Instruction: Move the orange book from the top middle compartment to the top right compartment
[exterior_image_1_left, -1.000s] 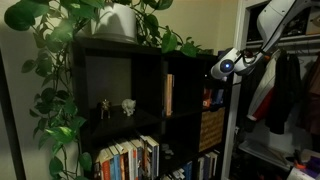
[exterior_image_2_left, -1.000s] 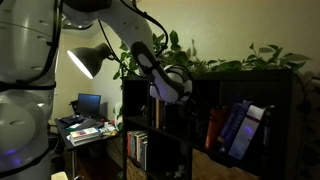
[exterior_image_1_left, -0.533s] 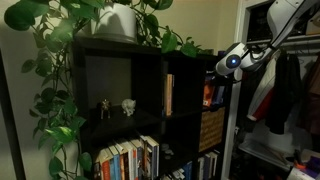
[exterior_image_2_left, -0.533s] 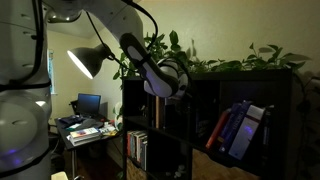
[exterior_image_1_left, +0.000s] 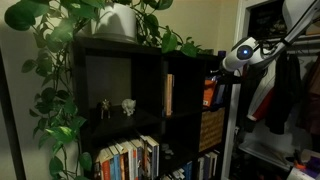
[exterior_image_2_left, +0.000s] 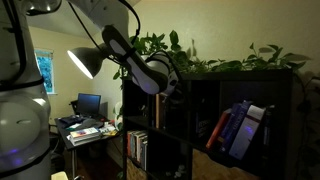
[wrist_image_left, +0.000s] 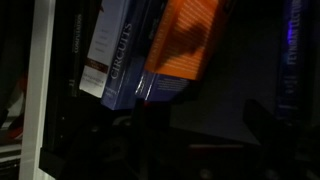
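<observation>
My claw (exterior_image_1_left: 233, 63) has pulled up and away from the shelf. It looks empty, though I cannot tell how wide it stands. The orange book (wrist_image_left: 185, 40) leans on the blue books (wrist_image_left: 120, 55) inside the top right compartment (exterior_image_1_left: 212, 68), so the move looks done.

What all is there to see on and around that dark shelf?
shelf unit: one, black, under the plant
orange book: one, bright orange, top right compartment, against blue books
blue books: several, same compartment
tan book: one, upright, top middle compartment
figurines: two, one pale and one gold, top left compartment
basket: one, woven brown, under the top right compartment
pale-spined books: a row, bottom left
plant: one, green, trailing over the shelf top
lamp: one, lit, beside the shelf
monitor: one, glowing blue, below the lamp
clothes: several, dark and red, hanging beside the shelf
robot arm: one, white, before the top right compartment
</observation>
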